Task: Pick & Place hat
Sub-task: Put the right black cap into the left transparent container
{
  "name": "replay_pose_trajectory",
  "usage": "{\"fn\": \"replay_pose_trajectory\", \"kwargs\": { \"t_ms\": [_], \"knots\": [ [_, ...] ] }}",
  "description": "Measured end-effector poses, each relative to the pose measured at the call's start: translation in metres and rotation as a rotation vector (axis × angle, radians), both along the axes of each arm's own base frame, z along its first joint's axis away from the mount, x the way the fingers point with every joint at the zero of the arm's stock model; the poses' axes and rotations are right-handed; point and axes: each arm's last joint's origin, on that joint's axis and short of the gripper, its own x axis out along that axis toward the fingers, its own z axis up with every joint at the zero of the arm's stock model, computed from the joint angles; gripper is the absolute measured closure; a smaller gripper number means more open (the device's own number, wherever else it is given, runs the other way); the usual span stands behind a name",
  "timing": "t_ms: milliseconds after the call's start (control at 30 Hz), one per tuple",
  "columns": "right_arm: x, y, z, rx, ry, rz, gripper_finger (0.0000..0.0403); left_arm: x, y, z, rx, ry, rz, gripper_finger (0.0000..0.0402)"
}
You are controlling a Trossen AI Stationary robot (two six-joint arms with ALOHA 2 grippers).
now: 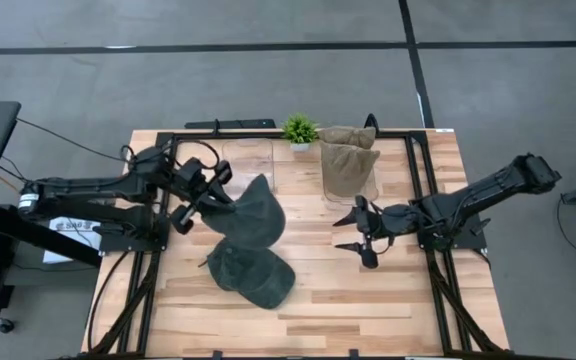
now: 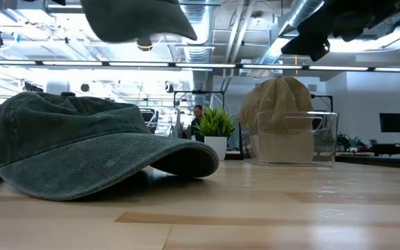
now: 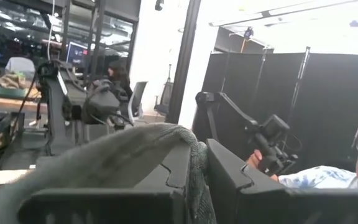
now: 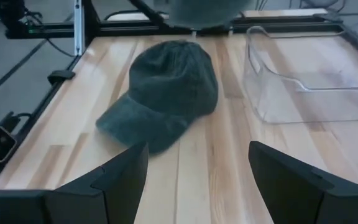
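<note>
Holding: left hand (image 1: 211,205) pinches a green hat (image 1: 251,212) aloft, clear of the counter (image 1: 368,300).
Waiting: right hand (image 1: 360,232) wide, empty.

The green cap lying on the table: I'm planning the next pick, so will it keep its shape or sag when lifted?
Probably it sags. The green cap looks like soft washed cloth, and a similar cap in the left hand hangs limp. The brim holds its curve, so it seems stiffer. It likely weighs little and will not roll.
</note>
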Motion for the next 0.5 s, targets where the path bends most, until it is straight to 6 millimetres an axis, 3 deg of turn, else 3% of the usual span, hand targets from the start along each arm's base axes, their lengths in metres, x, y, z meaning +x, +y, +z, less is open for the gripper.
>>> {"fn": "replay_pose_trajectory", "kwargs": {
  "t_ms": [500],
  "knots": [
    [-0.007, 0.015, -0.006, 0.027, -0.085, -0.116, 0.0133, -0.018, 0.039, 0.004, 0.083, -0.013, 0.001, 0.0368]
  ]
}}
